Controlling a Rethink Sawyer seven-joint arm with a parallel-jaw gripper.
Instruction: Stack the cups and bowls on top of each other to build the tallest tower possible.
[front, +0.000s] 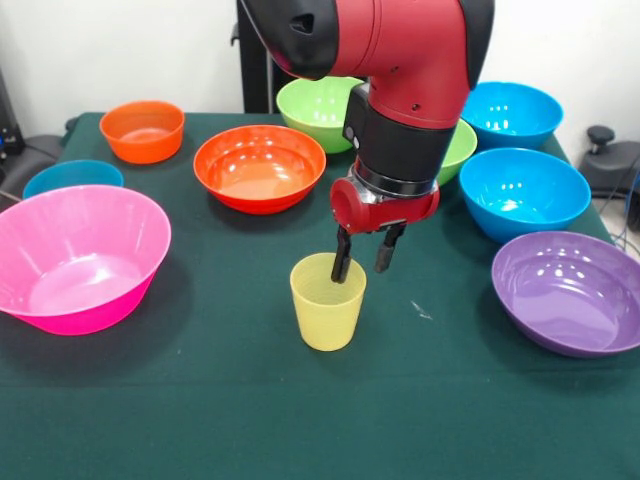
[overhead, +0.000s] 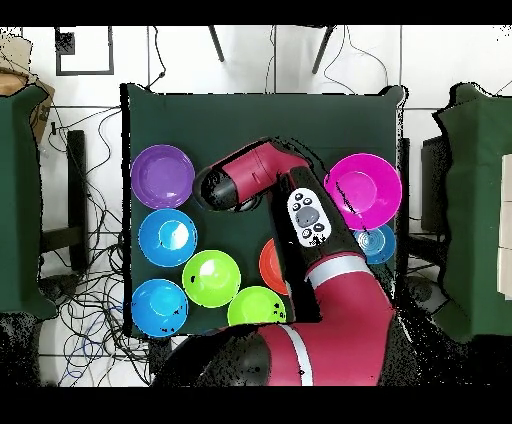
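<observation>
**Cup at the desk's middle, fingers straddling its rim**

A dark green desk (front: 200, 400) fills the front view, with a white wall behind it and cables on the floor around it in the overhead view. The pale-yellow cup (front: 328, 305) stands upright near the desk's centre, apart from every bowl. The gripper (front: 364, 262) hangs directly over the cup's 1 o'clock rim. Its fingers (front: 342, 258) are parted and hold nothing: one dips just inside the rim, the other sits just outside it.

Seen from the front, bowls ring the cup:
- the large pink bowl (front: 78, 258) at 9 o'clock
- the wide orange bowl (front: 259, 167) at 11 o'clock
- the small orange bowl (front: 143, 130) farther out at 10 o'clock
- the purple bowl (front: 570, 292) at 3 o'clock
- a blue bowl (front: 524, 192) at 2 o'clock

No bowls are stacked.
</observation>
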